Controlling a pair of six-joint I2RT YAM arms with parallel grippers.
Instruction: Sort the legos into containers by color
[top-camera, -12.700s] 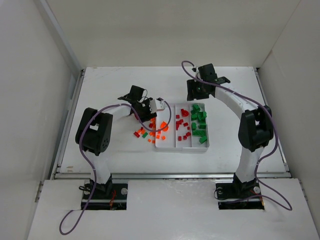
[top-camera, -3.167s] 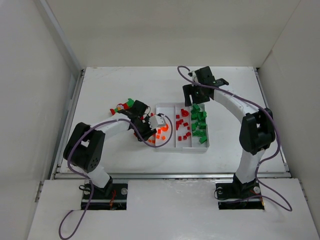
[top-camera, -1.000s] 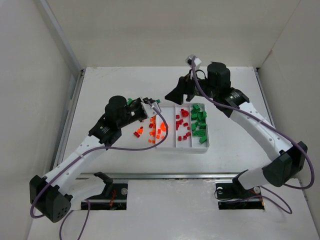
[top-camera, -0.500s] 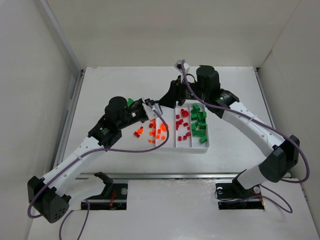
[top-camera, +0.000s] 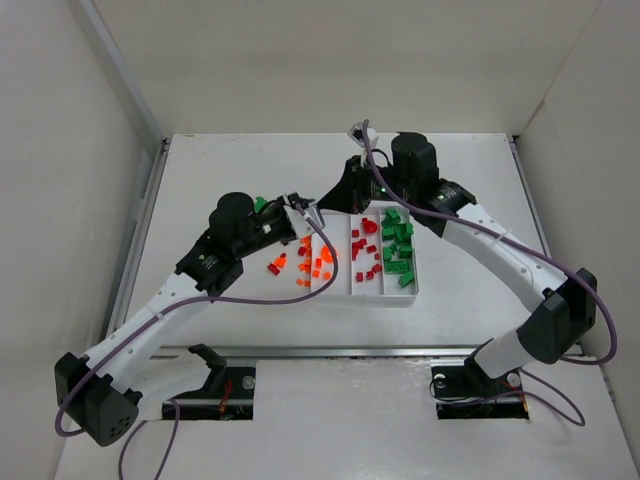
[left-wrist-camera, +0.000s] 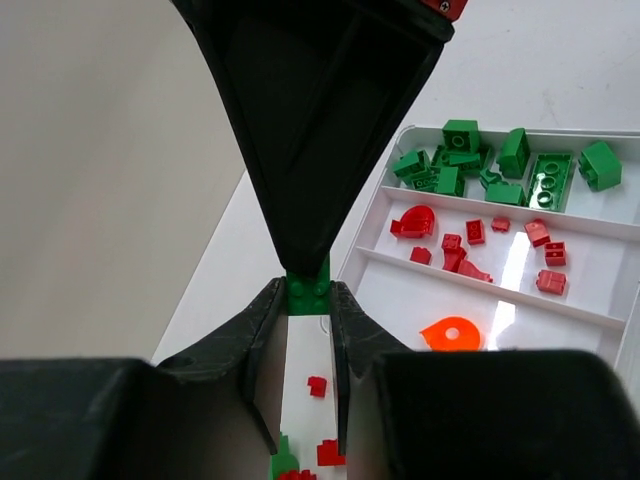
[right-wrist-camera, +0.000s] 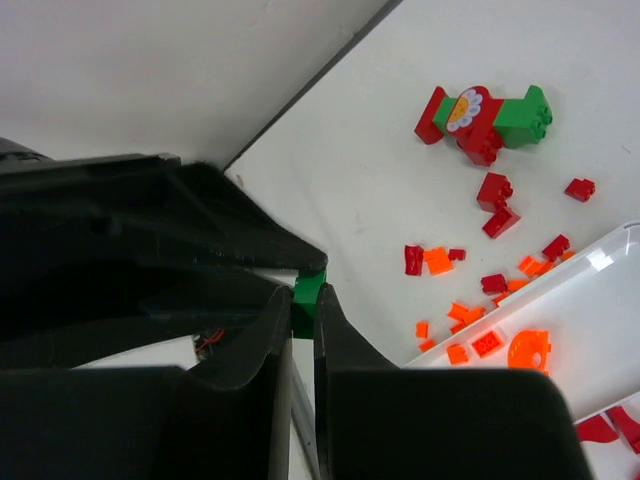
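Note:
Above the table, left of the tray, my two grippers meet tip to tip. A small green lego (left-wrist-camera: 306, 287) sits between the tips of my left gripper (left-wrist-camera: 305, 292), with both fingers against its sides. My right gripper (right-wrist-camera: 303, 297) comes from the opposite side and is shut on the same green lego (right-wrist-camera: 309, 289). The white tray (top-camera: 365, 297) holds orange legos (top-camera: 325, 258) in its left container, red legos (top-camera: 365, 252) in the middle one and green legos (top-camera: 398, 243) in the right one. Loose red and orange legos (right-wrist-camera: 430, 262) lie on the table beside the tray.
A joined red and green piece with a flower stud (right-wrist-camera: 483, 118) lies on the table further left. Loose red legos (right-wrist-camera: 497, 205) lie near it. The white enclosure walls (top-camera: 110, 120) stand along the table's sides, and purple cables hang off both arms.
My right gripper has swung up and left to the left gripper's tips and shut on the green lego held there. The left arm has also moved up.

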